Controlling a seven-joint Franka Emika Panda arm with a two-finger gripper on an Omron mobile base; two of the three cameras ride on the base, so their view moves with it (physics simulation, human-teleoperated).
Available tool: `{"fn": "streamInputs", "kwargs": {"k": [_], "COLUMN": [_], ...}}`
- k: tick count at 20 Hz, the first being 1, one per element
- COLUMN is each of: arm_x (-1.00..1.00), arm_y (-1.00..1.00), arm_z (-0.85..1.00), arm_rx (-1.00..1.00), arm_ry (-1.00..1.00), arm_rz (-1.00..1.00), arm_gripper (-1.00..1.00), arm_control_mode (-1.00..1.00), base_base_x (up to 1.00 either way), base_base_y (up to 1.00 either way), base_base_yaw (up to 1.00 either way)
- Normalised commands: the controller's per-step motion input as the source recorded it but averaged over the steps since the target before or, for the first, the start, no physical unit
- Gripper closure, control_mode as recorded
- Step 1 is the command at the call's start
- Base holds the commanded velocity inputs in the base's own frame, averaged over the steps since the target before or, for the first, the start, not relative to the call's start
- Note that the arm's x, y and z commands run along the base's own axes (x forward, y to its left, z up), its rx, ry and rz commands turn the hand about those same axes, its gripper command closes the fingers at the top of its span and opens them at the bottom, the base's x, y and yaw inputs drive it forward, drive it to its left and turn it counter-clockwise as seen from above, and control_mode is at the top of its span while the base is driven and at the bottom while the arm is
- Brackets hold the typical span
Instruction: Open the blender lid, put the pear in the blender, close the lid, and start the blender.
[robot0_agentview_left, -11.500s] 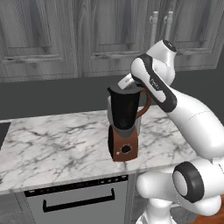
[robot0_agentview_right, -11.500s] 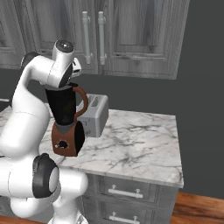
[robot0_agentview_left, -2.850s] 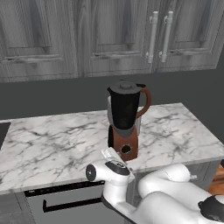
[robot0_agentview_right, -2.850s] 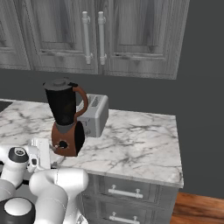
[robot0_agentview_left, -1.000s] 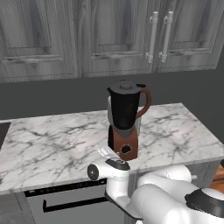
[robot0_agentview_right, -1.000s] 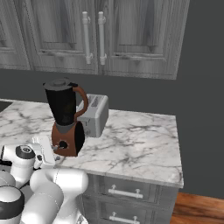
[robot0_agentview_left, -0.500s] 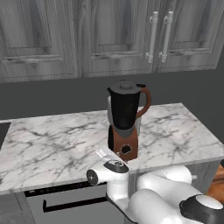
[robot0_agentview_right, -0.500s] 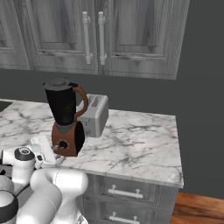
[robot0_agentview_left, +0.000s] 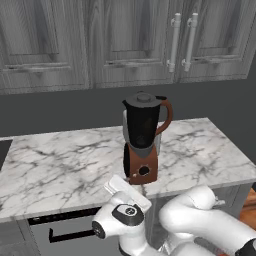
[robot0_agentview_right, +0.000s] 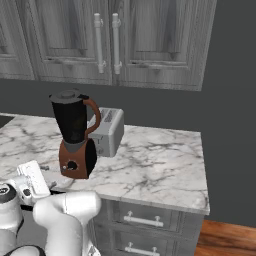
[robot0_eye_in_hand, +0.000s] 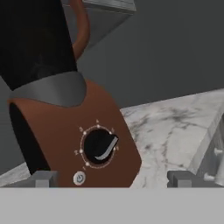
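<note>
My jaws are standing wide apart, gripping nothing, my gripper (robot0_eye_in_hand: 111, 178) facing the front of the blender (robot0_eye_in_hand: 65, 109) with its round black knob (robot0_eye_in_hand: 99, 146) lying ahead of the two finger tips (robot0_eye_in_hand: 43, 178). The blender is standing upright on the marble counter (robot0_agentview_left: 60, 170) near its front edge, the blender lid (robot0_agentview_left: 144, 99) sitting closed on the dark jar. A grey toaster (robot0_agentview_right: 107, 131) is sitting just behind it.

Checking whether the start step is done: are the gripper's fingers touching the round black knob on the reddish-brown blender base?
Apart. In the hand view the fingertips stand wide to either side below the knob, with brown base between.
</note>
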Motion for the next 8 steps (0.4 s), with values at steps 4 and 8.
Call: {"fn": "streamInputs", "kwargs": {"k": [4, 8], "arm_x": [-0.51, -0.43], "arm_y": [0.16, 0.18], "arm_z": [0.77, 0.85], "arm_rx": [0.0, 0.0], "arm_ry": [-0.13, -0.1], "arm_rz": [-0.02, -0.05], "arm_gripper": [-1.0, -1.0], "arm_control_mode": [-1.0, -1.0], "base_base_x": [0.0, 0.0], "base_base_y": [0.0, 0.0], "base_base_yaw": [0.0, 0.0]}}
